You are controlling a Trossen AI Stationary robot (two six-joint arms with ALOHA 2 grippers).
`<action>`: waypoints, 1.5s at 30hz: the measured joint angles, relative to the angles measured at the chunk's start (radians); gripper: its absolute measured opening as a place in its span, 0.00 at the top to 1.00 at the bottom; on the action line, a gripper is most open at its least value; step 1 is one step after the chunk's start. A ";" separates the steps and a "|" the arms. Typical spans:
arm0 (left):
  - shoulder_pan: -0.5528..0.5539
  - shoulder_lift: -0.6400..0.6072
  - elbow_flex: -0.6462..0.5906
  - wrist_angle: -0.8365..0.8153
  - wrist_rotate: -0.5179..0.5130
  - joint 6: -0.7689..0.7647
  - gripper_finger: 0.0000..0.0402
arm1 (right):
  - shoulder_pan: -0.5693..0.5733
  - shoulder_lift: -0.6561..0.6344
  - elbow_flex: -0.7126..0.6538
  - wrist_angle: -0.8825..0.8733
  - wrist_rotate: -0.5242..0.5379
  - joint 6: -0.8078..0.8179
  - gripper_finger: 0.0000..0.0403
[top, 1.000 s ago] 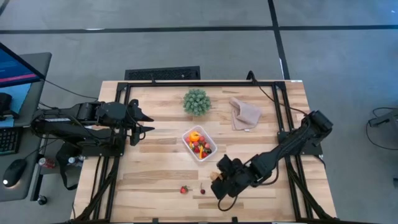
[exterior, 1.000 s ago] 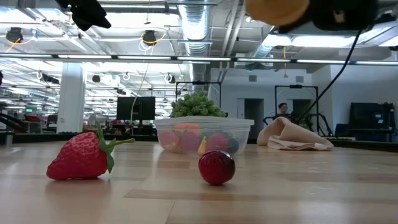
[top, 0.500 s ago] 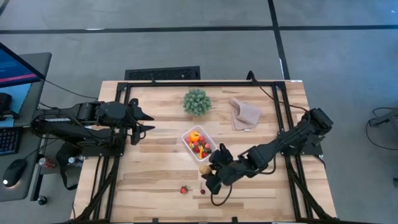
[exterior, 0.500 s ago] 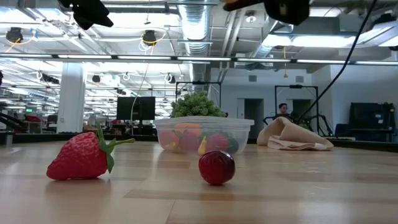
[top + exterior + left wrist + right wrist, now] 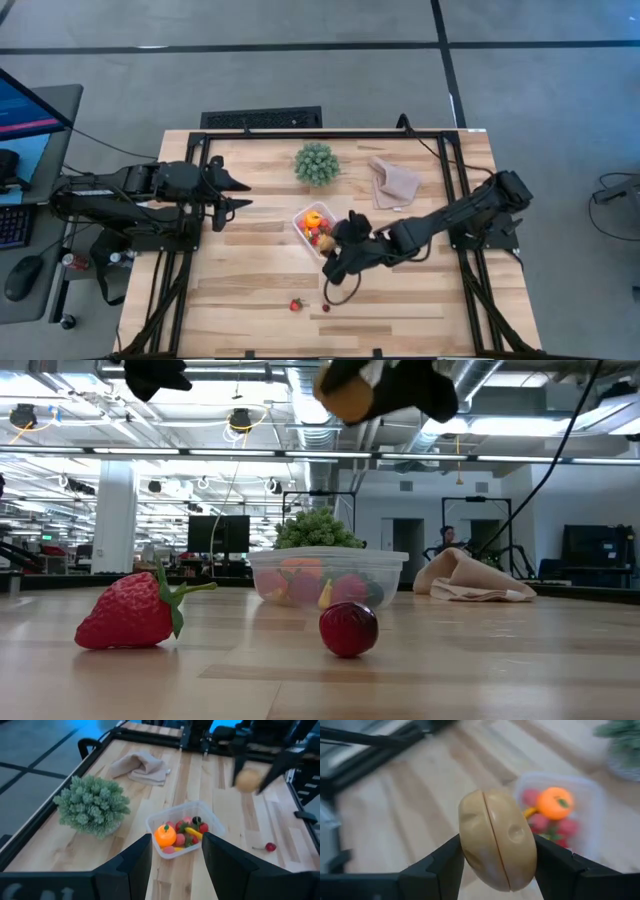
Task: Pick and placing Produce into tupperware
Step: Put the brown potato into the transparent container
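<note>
The right gripper, clamped on a tan toy potato, has moved from the front edge to just beside the tupperware. A strawberry and dark red fruit lie near the front; a green plant and beige cloth sit behind. The left gripper waits, fingers apart.

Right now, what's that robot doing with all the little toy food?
It is putting toy produce into a clear tupperware. The right gripper holds a tan potato in its jaws, up in the air beside the tupperware, which already has an orange and other small pieces inside. A strawberry and a small dark red fruit lie on the table. The left gripper waits over the table's left side.
</note>
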 joint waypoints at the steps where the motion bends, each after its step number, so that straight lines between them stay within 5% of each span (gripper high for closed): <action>1: 0.000 0.000 0.000 0.006 0.000 0.000 0.59 | -0.011 0.000 0.000 -0.018 0.005 -0.001 0.50; 14: 0.000 0.000 0.000 0.029 -0.029 0.005 0.59 | -0.118 0.011 0.000 -0.072 0.106 -0.018 0.52; 34: 0.000 0.016 0.001 0.035 -0.029 0.005 0.59 | -0.124 0.242 0.003 0.004 0.089 0.071 0.51; 45: 0.000 0.053 0.001 0.045 -0.026 0.007 0.59 | -0.155 0.254 0.003 -0.012 0.080 0.080 0.52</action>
